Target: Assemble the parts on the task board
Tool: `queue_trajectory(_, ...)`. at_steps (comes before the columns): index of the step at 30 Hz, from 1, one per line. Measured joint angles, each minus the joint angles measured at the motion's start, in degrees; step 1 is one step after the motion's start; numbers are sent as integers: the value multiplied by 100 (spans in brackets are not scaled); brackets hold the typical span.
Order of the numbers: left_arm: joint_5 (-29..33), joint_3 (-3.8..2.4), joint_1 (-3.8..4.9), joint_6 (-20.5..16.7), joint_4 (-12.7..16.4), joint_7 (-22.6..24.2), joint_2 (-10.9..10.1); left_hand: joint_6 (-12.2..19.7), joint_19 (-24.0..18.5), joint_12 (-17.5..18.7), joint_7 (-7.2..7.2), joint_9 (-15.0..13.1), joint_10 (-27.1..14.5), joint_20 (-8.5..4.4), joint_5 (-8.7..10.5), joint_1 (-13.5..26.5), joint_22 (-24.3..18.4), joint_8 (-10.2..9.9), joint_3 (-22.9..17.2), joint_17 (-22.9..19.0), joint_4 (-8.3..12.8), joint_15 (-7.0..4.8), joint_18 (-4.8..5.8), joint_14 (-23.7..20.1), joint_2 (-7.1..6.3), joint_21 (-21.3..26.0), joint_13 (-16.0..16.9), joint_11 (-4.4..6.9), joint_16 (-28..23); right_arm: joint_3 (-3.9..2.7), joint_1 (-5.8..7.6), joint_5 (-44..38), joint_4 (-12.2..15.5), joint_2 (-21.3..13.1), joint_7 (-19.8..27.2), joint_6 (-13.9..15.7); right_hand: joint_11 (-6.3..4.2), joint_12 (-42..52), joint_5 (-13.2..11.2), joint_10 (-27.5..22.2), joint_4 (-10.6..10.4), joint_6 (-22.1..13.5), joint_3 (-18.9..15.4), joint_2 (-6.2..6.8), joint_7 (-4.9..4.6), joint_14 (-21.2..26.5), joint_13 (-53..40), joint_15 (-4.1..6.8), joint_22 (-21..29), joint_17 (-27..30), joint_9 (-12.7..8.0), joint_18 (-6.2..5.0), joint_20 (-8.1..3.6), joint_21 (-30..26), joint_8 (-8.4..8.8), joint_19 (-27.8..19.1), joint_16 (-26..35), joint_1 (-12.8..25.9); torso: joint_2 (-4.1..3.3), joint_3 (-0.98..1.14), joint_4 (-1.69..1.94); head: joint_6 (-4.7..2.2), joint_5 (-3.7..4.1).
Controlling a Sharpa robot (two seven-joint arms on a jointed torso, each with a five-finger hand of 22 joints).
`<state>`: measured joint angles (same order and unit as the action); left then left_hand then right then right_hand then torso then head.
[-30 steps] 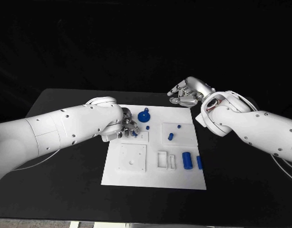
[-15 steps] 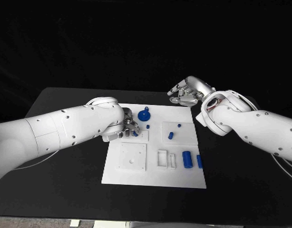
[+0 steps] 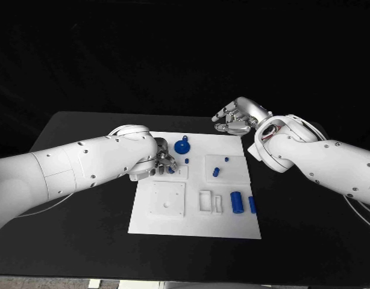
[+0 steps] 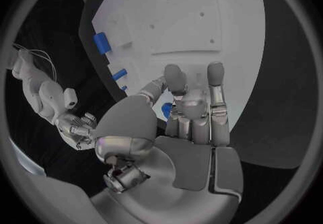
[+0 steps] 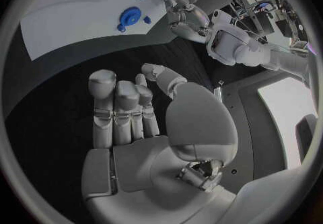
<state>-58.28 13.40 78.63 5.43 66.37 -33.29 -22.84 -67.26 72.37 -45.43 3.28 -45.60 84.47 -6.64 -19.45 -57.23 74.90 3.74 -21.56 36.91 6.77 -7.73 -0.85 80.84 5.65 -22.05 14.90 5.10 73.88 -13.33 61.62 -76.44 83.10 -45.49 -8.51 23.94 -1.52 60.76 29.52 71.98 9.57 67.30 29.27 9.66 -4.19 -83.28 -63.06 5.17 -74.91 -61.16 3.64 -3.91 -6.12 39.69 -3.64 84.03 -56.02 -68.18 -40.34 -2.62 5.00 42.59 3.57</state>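
Several parts: small blue pieces lie on the task board (image 3: 194,226), a white plate in the middle of the black table (image 3: 81,241); a round knobbed part (image 3: 181,146) sits near the board's far edge; a small peg (image 3: 216,172) stands in a raised square plate toward the board's right side; two short cylinders (image 3: 238,203) lie side by side near the board's right edge
Handling: the parts look like hard, light plastic, probably smooth and apt to slip or roll; a fingertip pinch across the sides of a cylinder seems the surest hold; the knobbed part looks best taken by its rim
Left hand: the left hand (image 3: 161,161) hangs low over the board's far left corner, fingers (image 4: 176,81) bent and closed toward the thumb; a spot of blue shows just beside the fingertips in the left wrist view; I cannot tell whether it is pinched or merely lies beneath
Right hand: the right hand (image 3: 235,119) hovers beyond the board's far right corner, fingers loosely bent and apart, holding nothing
Surface: table matt and flat; board flat with recesses and raised plates
Room: dark surroundings beyond the table's edges
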Motion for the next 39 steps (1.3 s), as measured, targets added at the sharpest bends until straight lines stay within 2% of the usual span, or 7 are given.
queue_trajectory(5, -28, -1, -4, 0, 25, 7, -24, 0, 0, 0, 0, -54, 0, 0, 0, -37, 1, 26, 0, -14, 0, 0, 0, 0, -37, 0, -7, 0, 0, 0, -1, 0, 1, -4, 0, -3, 0, 0, 0, 0, 0, 0, 0, 0, 0, 0, 0, 0, 0, 0, 0, 0, 0, 0, 0, 0, 0, 0, -1, 0, 3, 13, 1)
queue_trajectory(21, -84, -2, -12, 25, 85, 14, -88, 0, 0, 0, 0, -317, 0, 0, 0, -37, 4, 29, 2, -11, 1, 9, 1, -7, -37, 0, -11, 0, 0, 0, -3, 1, -2, -3, -2, -13, 0, 0, 0, 0, 0, 0, 0, -23, 0, 0, 0, 0, 0, 1, 0, 0, 0, 0, 0, 0, 0, 23, -1, -7, 3, 20, -10)
queue_trajectory(26, -60, -1, -19, 30, 78, 14, -86, 0, 0, 0, 0, -623, 0, 0, -33, -37, 3, 15, 2, -1, 1, 10, 1, -7, -37, 0, -11, 0, 0, 0, -3, 1, -3, -3, -2, -18, 0, 0, 0, 0, 23, 0, 24, -23, 0, 0, 0, 0, 0, 1, 0, 0, 0, 0, 0, 0, 23, 23, -1, -7, 1, 10, -15)
queue_trajectory(35, -1, -1, -20, 40, 53, 12, -80, 0, 0, 0, 0, -672, 1, 0, -33, -37, 3, 31, 3, -2, 2, 11, 1, -7, -37, 0, -10, -1, 0, 0, -5, 1, -3, -1, -3, -26, 0, 0, 0, 0, 23, 0, 23, -23, 0, 0, 0, 0, 1, 1, 0, 0, 0, 0, 0, 0, 23, 22, -2, -1, 1, 9, -18)
queue_trajectory(39, 28, -1, -21, 62, 17, 11, -58, 0, -20, 0, 0, -801, 1, 20, -33, -37, 2, 42, 2, 12, 1, 18, 0, 1, -37, 0, -10, 0, 0, 0, -5, 2, -5, 0, -3, -28, 0, 0, 0, 0, 23, 0, 23, -23, 0, 0, 0, 0, 1, 1, 0, 0, 0, 0, 0, 0, 23, 23, -3, -1, 1, 14, -13)
